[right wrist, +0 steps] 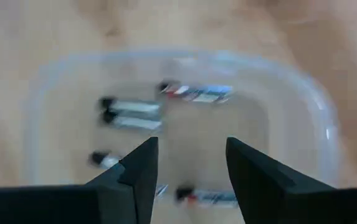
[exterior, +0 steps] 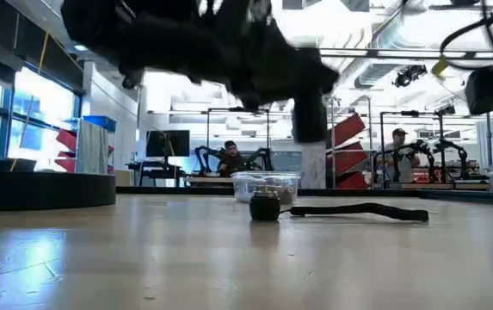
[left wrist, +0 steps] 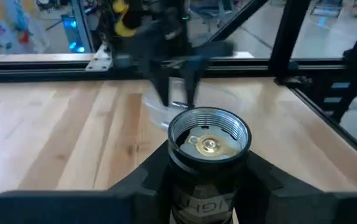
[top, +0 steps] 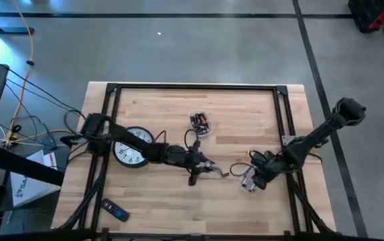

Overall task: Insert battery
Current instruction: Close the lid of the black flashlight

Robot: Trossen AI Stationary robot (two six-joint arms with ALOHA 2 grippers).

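Observation:
In the left wrist view a black flashlight [left wrist: 206, 180] sits between the fingers of my left gripper [left wrist: 206, 171], its open threaded end [left wrist: 209, 124] showing a brass contact inside. That gripper [top: 198, 166] is at the table's middle. My right gripper [right wrist: 190, 162] stands open above a clear tub [right wrist: 315, 106] that holds several batteries [right wrist: 131, 112], touching none of them. In the high view it [top: 248, 179] is at the table's right. A small black cap [exterior: 264, 207] with a black strap [exterior: 362, 211] lies on the table. My left gripper pinches the flashlight's body [left wrist: 184, 186] between its two fingers, one on each side, just behind the open threaded end. The open end faces up, toward the wrist camera. The fingers hide the rest of the body, so whether it rests on the table cannot be told.
A second clear tub of batteries [top: 200, 124] stands toward the far middle. A round wall clock [top: 133, 146] lies under my left arm, and a remote [top: 116, 211] lies near the front left corner. A black frame [top: 198, 87] runs around the table's edges.

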